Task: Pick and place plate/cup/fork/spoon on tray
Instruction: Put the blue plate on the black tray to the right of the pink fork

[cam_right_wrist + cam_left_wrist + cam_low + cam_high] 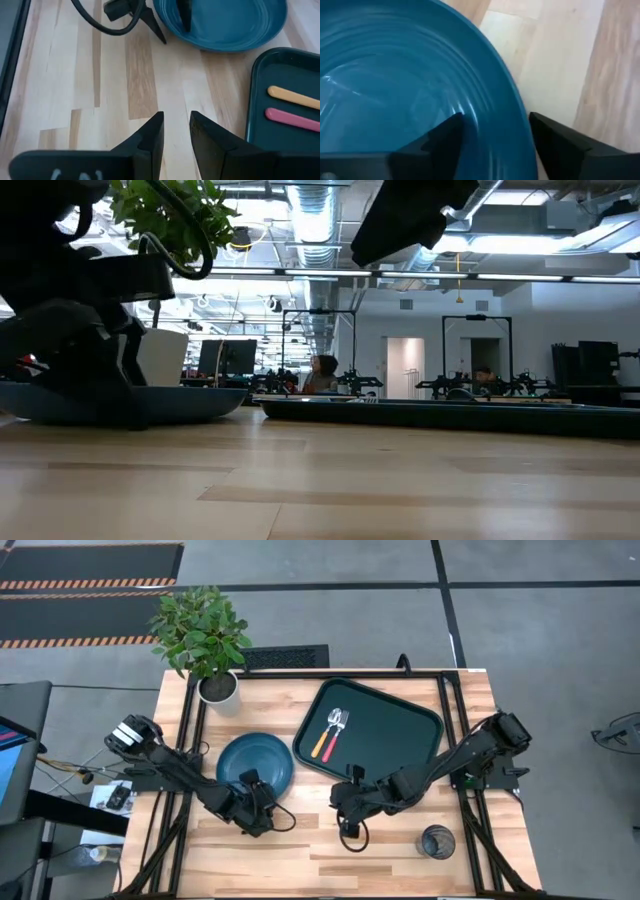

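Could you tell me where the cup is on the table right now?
In the high view, the cup stands on bare wood at the table's right near edge, off the tray, just beyond the right pincer.

- The tray [395,730] sits on the table [300,850] toward the back, right of centre.
- The fork [331,734] and the spoon [325,737] lie side by side in the tray's left part, touching or nearly so.
- The plate [255,761] is on the table just left of the tray, not on it.
- A potted plant [205,645] stands behind the plate at the back left corner.
- The cup [437,841] stands alone near the front right, well apart from the tray.
- The left gripper [252,788] is at the plate's front edge, one finger [442,145] over the inside and one outside the rim.
- The right gripper [352,802] hangs over bare table just in front of the tray's front left corner, right of the plate.
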Controlling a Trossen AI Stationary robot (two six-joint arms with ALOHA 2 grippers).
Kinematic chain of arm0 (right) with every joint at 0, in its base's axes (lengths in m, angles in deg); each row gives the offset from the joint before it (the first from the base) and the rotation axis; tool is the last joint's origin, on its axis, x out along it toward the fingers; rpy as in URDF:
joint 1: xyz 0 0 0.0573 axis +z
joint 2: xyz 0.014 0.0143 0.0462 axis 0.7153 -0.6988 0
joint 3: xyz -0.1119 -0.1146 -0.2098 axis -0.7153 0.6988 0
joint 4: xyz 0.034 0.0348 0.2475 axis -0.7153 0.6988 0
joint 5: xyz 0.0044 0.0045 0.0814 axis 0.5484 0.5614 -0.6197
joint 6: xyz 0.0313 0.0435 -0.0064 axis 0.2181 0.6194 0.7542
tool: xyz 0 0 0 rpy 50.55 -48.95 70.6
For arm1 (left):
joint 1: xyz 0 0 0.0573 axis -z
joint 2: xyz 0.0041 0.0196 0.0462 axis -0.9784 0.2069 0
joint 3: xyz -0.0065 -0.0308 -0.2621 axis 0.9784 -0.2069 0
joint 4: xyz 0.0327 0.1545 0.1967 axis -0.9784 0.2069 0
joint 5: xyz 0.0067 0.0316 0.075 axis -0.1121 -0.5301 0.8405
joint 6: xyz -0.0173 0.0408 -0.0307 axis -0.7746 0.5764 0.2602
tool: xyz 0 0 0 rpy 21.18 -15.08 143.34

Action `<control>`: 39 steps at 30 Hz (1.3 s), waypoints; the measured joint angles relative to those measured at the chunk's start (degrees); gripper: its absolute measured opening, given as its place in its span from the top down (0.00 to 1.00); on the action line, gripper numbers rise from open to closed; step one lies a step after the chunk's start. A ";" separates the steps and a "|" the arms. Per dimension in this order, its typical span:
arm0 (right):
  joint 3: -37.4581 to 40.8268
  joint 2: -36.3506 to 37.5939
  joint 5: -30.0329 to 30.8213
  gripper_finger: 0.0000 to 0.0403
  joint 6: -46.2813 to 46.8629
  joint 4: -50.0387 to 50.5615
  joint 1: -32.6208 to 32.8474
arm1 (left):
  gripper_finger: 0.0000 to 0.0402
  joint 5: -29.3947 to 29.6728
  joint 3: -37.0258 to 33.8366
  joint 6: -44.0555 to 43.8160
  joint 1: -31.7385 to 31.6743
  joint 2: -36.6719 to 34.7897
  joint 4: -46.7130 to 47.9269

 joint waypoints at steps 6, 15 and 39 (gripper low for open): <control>0.00 0.00 0.00 0.71 1.34 0.10 0.13 | 0.83 0.43 2.08 0.15 -0.07 0.87 0.31; 0.00 0.00 -0.15 0.71 4.25 0.30 0.22 | 0.98 0.41 6.20 -4.45 0.67 0.89 7.41; 0.00 6.22 3.47 0.71 30.33 14.81 7.71 | 1.00 3.55 25.65 -8.26 5.88 0.90 29.16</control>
